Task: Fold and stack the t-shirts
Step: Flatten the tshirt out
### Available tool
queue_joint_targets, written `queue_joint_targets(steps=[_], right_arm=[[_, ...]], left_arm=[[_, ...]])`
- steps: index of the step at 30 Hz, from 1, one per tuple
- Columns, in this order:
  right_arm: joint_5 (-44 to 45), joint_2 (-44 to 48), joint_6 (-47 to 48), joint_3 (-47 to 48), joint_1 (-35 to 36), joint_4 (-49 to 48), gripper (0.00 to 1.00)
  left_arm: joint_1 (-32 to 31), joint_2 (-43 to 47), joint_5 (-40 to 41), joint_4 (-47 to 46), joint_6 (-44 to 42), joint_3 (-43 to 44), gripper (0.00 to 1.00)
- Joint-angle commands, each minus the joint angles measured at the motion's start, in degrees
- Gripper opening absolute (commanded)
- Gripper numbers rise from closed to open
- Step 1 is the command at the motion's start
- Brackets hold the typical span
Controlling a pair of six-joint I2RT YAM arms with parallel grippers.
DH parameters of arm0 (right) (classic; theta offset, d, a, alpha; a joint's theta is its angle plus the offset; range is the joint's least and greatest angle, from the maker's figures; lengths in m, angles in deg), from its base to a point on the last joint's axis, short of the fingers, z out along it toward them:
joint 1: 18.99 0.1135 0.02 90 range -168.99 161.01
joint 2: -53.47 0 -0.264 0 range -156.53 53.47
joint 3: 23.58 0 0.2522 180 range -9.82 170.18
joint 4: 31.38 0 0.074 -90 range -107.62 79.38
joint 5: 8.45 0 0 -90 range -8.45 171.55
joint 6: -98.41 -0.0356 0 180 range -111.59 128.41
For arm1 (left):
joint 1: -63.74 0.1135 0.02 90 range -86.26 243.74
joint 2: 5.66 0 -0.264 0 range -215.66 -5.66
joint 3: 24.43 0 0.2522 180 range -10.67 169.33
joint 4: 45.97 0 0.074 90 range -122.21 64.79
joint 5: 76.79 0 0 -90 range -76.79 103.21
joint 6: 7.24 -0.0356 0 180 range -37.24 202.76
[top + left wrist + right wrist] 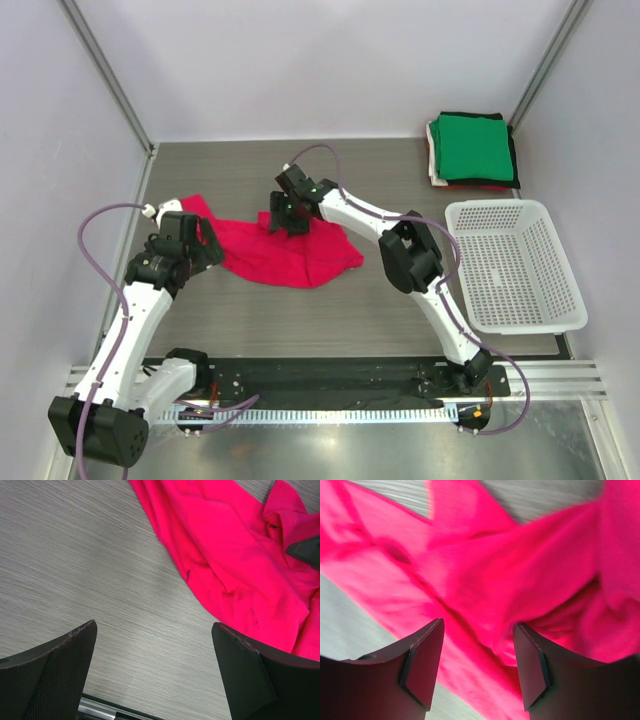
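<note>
A bright red-pink t-shirt (285,250) lies crumpled on the grey table, left of centre. It also shows in the left wrist view (235,555) and fills the right wrist view (520,575). My left gripper (205,245) is open and empty over bare table at the shirt's left edge. My right gripper (287,217) is open just above the shirt's upper middle, with cloth between its jaws but not pinched. A stack of folded t-shirts, green (472,147) on top with black, white and red edges, sits at the back right.
A white plastic mesh basket (512,262) stands at the right, in front of the folded stack. Grey walls close in the left, back and right sides. A metal rail (330,385) runs along the near edge.
</note>
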Motion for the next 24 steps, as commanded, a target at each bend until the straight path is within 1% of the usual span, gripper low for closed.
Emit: queue_joint_targets(steps=[1, 4, 8, 11, 13, 14, 16, 17, 19, 20, 22, 24], right_arm=[[3.22, 3.85, -0.50, -3.84, 0.29, 1.34, 0.63], [4.72, 5.43, -0.15, -6.75, 0.29, 1.34, 0.62], [4.63, 4.65, -0.15, -6.59, 0.29, 0.90, 0.61], [4.55, 3.68, -0.59, -5.18, 0.29, 0.63, 0.55], [4.81, 3.07, -0.59, -3.78, 0.29, 0.55, 0.49], [4.81, 2.80, -0.59, -3.42, 0.29, 0.63, 0.41], [4.64, 2.45, -0.59, -2.63, 0.20, 0.63, 0.31], [4.55, 2.36, -0.59, -2.46, 0.20, 0.64, 0.20], [4.29, 2.36, -0.59, -2.28, 0.11, 0.64, 0.11], [4.11, 2.62, -0.42, -2.19, -0.06, 0.64, 0.05], [4.02, 3.32, -0.07, -2.10, -0.33, 1.16, 0.01], [4.02, 5.34, 0.89, -0.97, -1.03, 2.21, 0.01]], left_arm=[[0.27, 0.98, -0.51, -1.98, -0.20, -0.36, 0.97], [0.27, 1.24, -0.60, -2.24, -0.11, -0.44, 0.97], [0.27, 1.07, -0.95, -2.33, -0.20, -0.53, 0.97], [0.27, 1.15, -0.77, -2.33, -0.20, -0.53, 0.97], [0.27, 1.24, -0.68, -2.33, -0.20, -0.53, 0.97], [0.27, 1.33, -0.68, -2.33, -0.20, -0.53, 0.97], [0.27, 1.15, -0.60, -2.42, -0.20, -0.62, 0.97], [0.27, 1.24, -0.42, -2.33, -0.20, -0.53, 0.97], [0.27, 0.98, -0.25, -2.33, -0.11, -0.53, 0.97], [0.27, 0.89, 0.02, -2.42, -0.11, -0.44, 0.97], [0.27, 0.02, 0.54, -2.51, -0.20, 0.25, 0.97], [0.27, -1.56, 2.03, -2.42, -0.02, 1.83, 0.98]])
